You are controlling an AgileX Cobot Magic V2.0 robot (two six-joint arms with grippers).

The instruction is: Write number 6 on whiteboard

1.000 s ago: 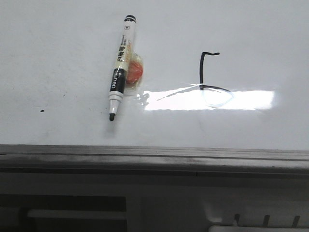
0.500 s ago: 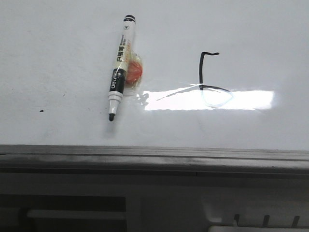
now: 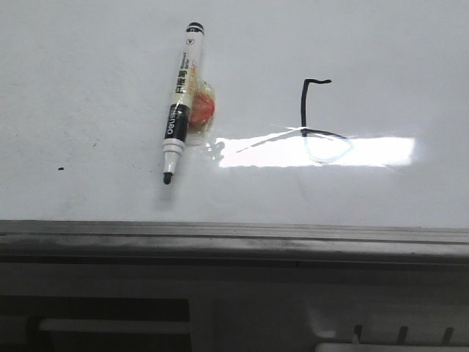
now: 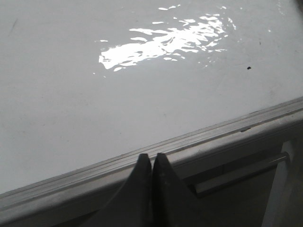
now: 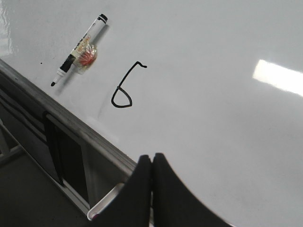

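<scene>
The number 6 (image 3: 316, 121) is drawn in thin black line on the whiteboard (image 3: 88, 88), its lower loop crossing the glare patch; the right wrist view shows the same number 6 (image 5: 124, 90) on the whiteboard (image 5: 213, 104). An uncapped black-and-white marker (image 3: 180, 103) lies to its left with an orange-red lump taped to it, also visible as the marker (image 5: 78, 51) in the right wrist view. My left gripper (image 4: 152, 157) is shut and empty over the whiteboard (image 4: 71, 104) edge rail. My right gripper (image 5: 151, 157) is shut and empty near the board's front edge, far from the marker.
A grey metal edge rail (image 3: 234, 238) runs along the board's near side, with a dark frame and white handles below. A tiny black speck (image 3: 61, 169) sits at the board's left. A bright glare patch (image 3: 381, 152) lies right of the marker.
The scene shifts very slightly in the front view; the marker and the drawn line stay where they were.
</scene>
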